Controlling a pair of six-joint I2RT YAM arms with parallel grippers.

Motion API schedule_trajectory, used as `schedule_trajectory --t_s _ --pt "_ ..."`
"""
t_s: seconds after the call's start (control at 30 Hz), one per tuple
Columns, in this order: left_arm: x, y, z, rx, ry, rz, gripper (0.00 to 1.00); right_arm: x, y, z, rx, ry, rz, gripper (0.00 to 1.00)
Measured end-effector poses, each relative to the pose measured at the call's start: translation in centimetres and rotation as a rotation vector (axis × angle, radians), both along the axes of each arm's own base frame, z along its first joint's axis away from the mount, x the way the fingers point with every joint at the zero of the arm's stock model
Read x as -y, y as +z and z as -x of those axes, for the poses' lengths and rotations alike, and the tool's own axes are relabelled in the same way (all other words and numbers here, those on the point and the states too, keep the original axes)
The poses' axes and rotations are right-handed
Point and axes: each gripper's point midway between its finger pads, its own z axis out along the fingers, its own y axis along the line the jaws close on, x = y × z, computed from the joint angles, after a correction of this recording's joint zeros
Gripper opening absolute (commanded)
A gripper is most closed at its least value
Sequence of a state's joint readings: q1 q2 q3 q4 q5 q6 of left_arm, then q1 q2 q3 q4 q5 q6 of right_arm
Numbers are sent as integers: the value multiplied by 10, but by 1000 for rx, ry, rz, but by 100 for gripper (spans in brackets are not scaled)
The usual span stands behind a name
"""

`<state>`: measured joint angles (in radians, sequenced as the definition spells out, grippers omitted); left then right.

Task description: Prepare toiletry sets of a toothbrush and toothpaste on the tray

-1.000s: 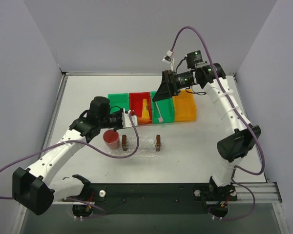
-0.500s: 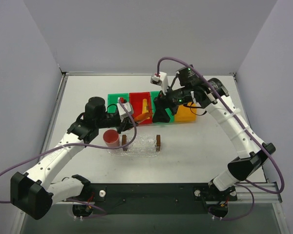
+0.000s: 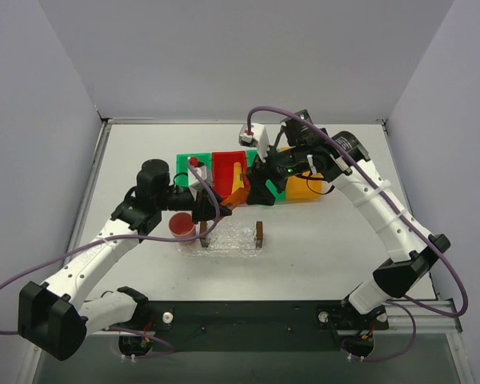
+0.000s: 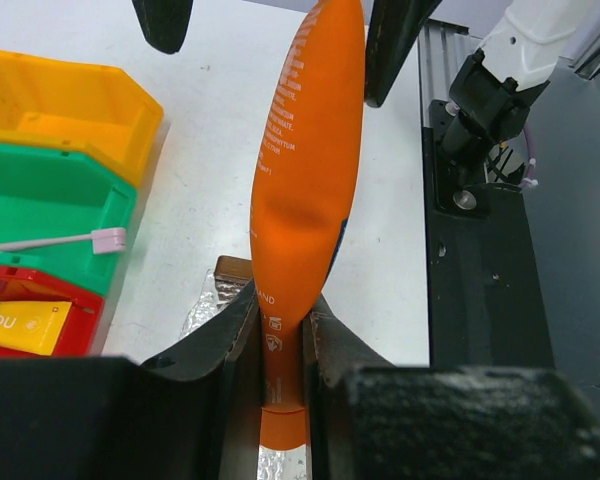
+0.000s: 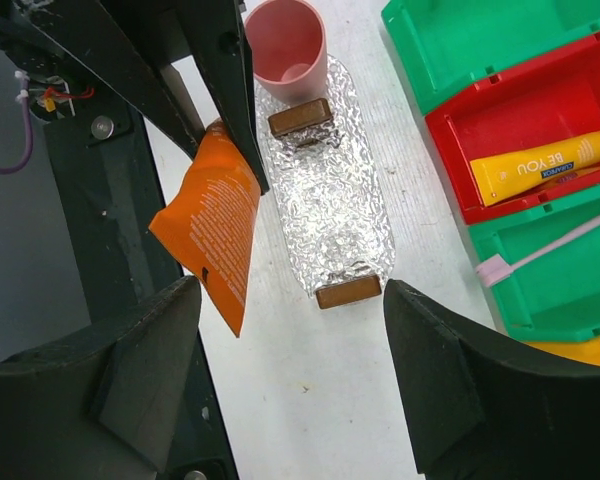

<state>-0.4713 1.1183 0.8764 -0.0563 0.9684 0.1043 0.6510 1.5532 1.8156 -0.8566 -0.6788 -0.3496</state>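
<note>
1. Top view: the left claw [image 3: 216, 204] is pinched shut on the orange toothpaste tube [image 3: 234, 194]. It holds the tube in the air just beyond the far edge of the tray [image 3: 234, 240], between the tray and the red bin [image 3: 224, 164]. The tube's long axis carries on from the claw's fingers and slants toward the bins, so it lies across the tray's length, not along it. The right claw [image 3: 262, 188] hangs close to the tube's far end.
2. Left wrist view: the fingers clamp the tube's narrow end, and the broad crimped end points straight away from the claw. The toothbrush [image 4: 50, 243] lies in a green bin [image 4: 60, 195] with its head toward the tray. A yellow tube [image 4: 20, 325] lies in the red bin.
3. Right wrist view: the right claw is spread wide with nothing in it. The tray sits below, bare between its two brown handle blocks [image 5: 348, 291].
   - The step looks like handing the orange tube to the right claw. I'd hold it steady in the air for the right claw to take its free end.
   - Then wait until the right claw has closed on it — only then let go.
   - Keep its free end between the right claw's fingers.
</note>
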Motion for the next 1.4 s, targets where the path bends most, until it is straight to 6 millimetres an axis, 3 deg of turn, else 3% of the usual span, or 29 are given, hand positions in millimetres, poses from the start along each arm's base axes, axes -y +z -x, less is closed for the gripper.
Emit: schedule_trajectory --t_s 0.3,0.6,0.8,1.0,1.1,1.13,1.3,1.33,1.4 --pt "2 -3 2 -25 -20 1 0 -11 1 13 2 47 -3 65" --pt "3 -6 3 -38 -32 -1 0 -16 7 16 11 63 -15 52" --pt "3 -6 4 -41 -35 1 0 -23 -4 15 -19 75 1 45" --pt "2 -7 3 -47 -31 -2 0 -28 -11 16 -45 88 6 32" --pt "2 -7 3 -46 -31 -1 0 -30 -10 18 -48 96 1 23" --pt "2 -7 2 -46 -30 -1 0 -30 -10 18 -49 97 1 15" --pt "2 -8 3 -48 -33 0 18 -29 -10 18 -43 101 3 3" --pt "2 -9 3 -47 -32 -1 31 -29 -10 18 -43 100 4 2" --pt "1 -9 2 -43 -29 -5 45 -29 -10 17 -42 98 5 1"
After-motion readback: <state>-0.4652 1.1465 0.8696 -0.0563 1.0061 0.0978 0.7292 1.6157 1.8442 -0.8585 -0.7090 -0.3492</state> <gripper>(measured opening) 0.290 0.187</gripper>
